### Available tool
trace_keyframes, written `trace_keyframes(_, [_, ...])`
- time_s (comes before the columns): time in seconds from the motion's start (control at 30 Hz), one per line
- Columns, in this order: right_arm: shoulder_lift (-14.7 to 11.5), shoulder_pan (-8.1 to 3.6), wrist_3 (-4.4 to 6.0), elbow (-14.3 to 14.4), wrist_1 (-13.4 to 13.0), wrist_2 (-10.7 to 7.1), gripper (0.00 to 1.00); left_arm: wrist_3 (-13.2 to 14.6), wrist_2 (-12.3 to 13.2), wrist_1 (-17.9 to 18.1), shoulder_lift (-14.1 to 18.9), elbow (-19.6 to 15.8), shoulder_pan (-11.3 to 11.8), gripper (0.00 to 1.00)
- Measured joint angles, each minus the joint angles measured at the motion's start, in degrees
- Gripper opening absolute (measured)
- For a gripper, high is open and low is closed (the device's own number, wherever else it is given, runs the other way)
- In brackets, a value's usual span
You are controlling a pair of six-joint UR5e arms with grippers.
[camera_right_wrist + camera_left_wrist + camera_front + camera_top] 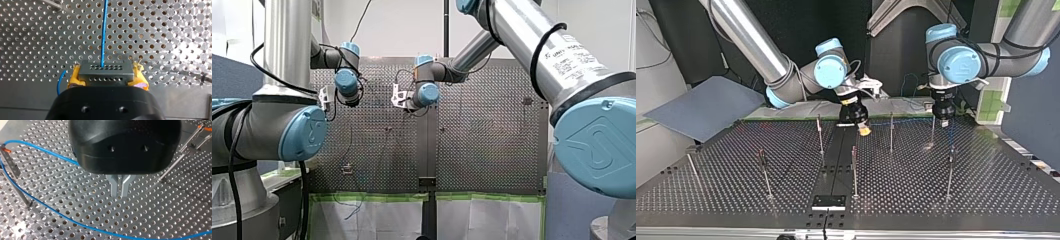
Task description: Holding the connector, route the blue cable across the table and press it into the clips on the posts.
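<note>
perforated metal surface [736, 190] fills the near part of the top view, with thin upright posts [854, 172] spaced across it. further back, my right end effector [107, 77] has its yellow pads [73, 77] clamped on the grey, hole-dotted connector [105, 67]. the blue cable [104, 32] runs out of it over the holes. my left end effector [120, 191] has its metal fingers together, and the cable curves around it on the surface. behind, a grey-blue board [701, 107] lies at the top view's left against dark walls.

blue cable [103, 32], grey connector [106, 72], yellow pads [74, 77], silver perforated table [155, 217]
</note>
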Motion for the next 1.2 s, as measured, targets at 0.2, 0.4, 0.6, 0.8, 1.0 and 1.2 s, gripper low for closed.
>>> trace_keyframes(0.2, [0.0, 0.00, 0.00, 0.0, 0.0, 0.00, 0.00, 0.0, 0.0, 0.0, 0.0, 0.0, 0.0, 0.10])
trace_keyframes(0.4, [0.0, 0.00, 0.00, 0.0, 0.0, 0.00, 0.00, 0.0, 0.0, 0.0, 0.0, 0.0, 0.0, 0.10])
trace_keyframes(0.6, [0.0, 0.00, 0.00, 0.0, 0.0, 0.00, 0.00, 0.0, 0.0, 0.0, 0.0, 0.0, 0.0, 0.10])
trace_keyframes(0.8, [0.0, 0.00, 0.00, 0.0, 0.0, 0.00, 0.00, 0.0, 0.0, 0.0, 0.0, 0.0, 0.0, 0.10])
trace_keyframes(1.0, [0.0, -0.09, 0.01, -0.1, 0.1, -0.03, 0.00, 0.1, 0.1, 0.3, 0.1, 0.0, 0.2, 0.10])
trace_keyframes(1.2, [2.1, 0.15, -0.23, -0.9, 2.3, -0.16, 0.00, 0.1, 0.2, 0.4, 0.2, 0.0, 0.3, 0.10])
